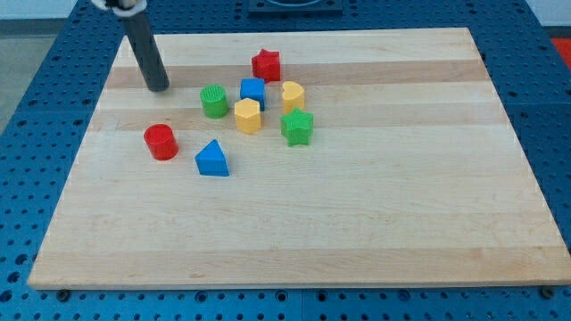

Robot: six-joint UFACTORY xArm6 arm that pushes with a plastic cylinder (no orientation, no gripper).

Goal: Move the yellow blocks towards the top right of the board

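Pale wooden board (357,232) on a blue perforated bench fills the view; all the blocks sit in a loose cluster in its upper left-centre part, and the whole right half shows only wood.

My tip (159,87) is the bare lower end of a dark rod, with nothing to open or close and nothing held; it rests on the board near the top left corner, touching no block.

From my tip, the yellow hexagonal block (248,116) lies at about four o'clock, well apart; the yellow heart-shaped block (293,94) lies at about three o'clock, farther off still; the green cylinder (213,102) stands between my tip and the first yellow, and the blue cube (252,91) sits between the two yellows, just beside both. A red star (266,64) is at the cluster's twelve o'clock edge, a green star (297,127) at its four o'clock edge; a red cylinder (161,142) and a blue triangular block (212,160) lie apart toward seven o'clock.

The goal corner lies at roughly two o'clock from each yellow; so I judge the tip must come round to each one's eight o'clock side before pushing; for the hexagon that spot is close to the green cylinder, and a straight run from where I stand would likely shove green and blue along as well.
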